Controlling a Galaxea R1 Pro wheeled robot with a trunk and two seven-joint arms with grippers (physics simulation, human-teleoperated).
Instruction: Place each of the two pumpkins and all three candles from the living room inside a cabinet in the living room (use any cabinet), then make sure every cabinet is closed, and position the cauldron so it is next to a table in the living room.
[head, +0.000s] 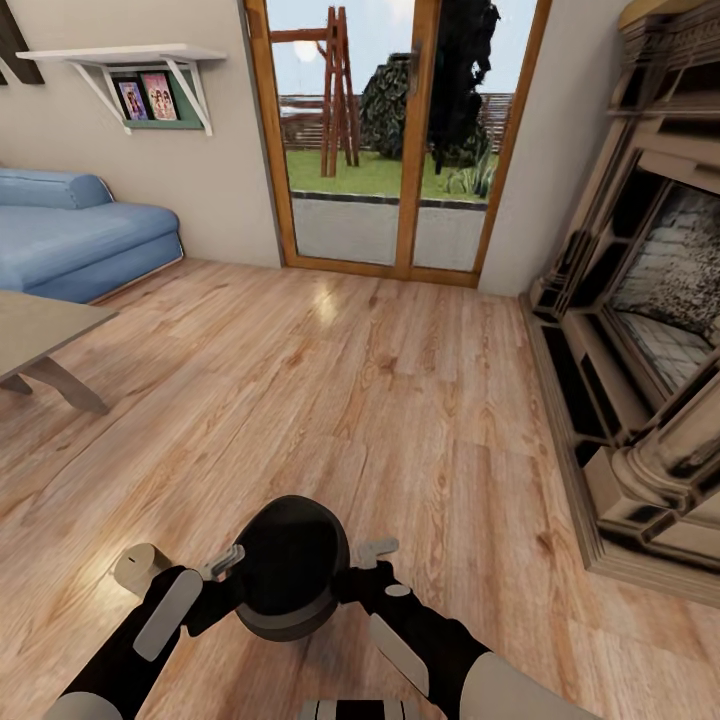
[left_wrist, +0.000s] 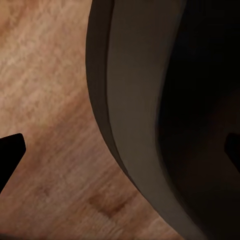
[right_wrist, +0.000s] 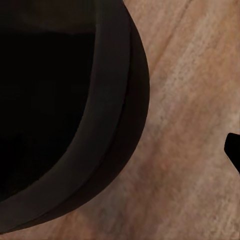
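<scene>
Closest to the head camera, both black-and-white arms reach forward and meet around the cauldron (head: 290, 580), a squat matte-black pot held between them just above the wooden floor (head: 400, 400). On the pot's left side, the left end effector (head: 232, 562) has one finger outside the wall and the other dark tip inside the mouth, so it straddles the rim; whether it actually presses the wall cannot be told. On the pot's right side sits the right end effector (head: 368, 558); its spread is unclear as well, since just one dark fingertip (right_wrist: 233, 150) shows at the edge of its wrist camera, beside the cauldron's thick rim (right_wrist: 107, 125) and over bare planks. Farther out on the left stands the corner of a low coffee table (head: 45, 335) with a greyish top, and beyond it a blue sofa (head: 80, 235). An ornate stone fireplace (head: 640, 330) lines the right wall. At the back, wood-framed glass doors (head: 395, 140) look onto a lawn, and a white wall shelf (head: 130, 75) holds framed pictures.
</scene>
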